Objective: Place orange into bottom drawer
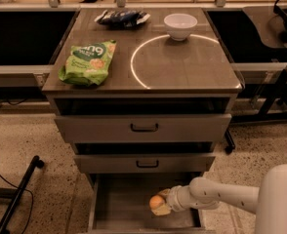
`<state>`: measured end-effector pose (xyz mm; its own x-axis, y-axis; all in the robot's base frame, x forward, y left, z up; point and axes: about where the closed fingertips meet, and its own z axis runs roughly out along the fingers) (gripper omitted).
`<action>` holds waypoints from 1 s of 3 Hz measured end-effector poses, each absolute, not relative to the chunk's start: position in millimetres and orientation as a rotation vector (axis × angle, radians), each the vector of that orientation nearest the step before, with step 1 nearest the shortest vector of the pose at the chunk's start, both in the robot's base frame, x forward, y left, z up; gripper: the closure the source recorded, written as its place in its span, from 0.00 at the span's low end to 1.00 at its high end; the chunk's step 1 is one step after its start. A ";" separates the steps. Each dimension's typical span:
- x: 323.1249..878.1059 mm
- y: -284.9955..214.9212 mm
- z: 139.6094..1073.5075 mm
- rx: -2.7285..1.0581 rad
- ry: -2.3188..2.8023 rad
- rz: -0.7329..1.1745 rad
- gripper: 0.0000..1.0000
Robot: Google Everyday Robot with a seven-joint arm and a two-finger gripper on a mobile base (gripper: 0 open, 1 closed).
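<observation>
Above the bottom drawer (119, 204) (flat grey floor), the pincer (161, 203) grips the small round orange (154, 201).

Up on the cabinet top (182, 72) you've got a green snack bag (88, 62) on the left, a dark packet (122, 17) at the back, and a white bowl (180, 26) touching the back edge of a white ring (132, 67). Two drawer fronts (142, 127) with black handles sit below. The gripper (159, 204) is low under them, clasping the orange (155, 201).
</observation>
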<state>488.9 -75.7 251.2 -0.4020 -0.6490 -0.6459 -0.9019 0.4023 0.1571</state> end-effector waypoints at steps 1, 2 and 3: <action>490.2 -75.8 250.3 -1.317 2.173 0.683 0.82; 490.2 -75.7 250.3 -1.317 2.173 0.683 0.59; 490.2 -75.7 250.3 -1.317 2.173 0.683 0.34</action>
<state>490.2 -75.7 250.3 -0.4032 -0.6474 -0.6468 -0.9010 0.4044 0.1568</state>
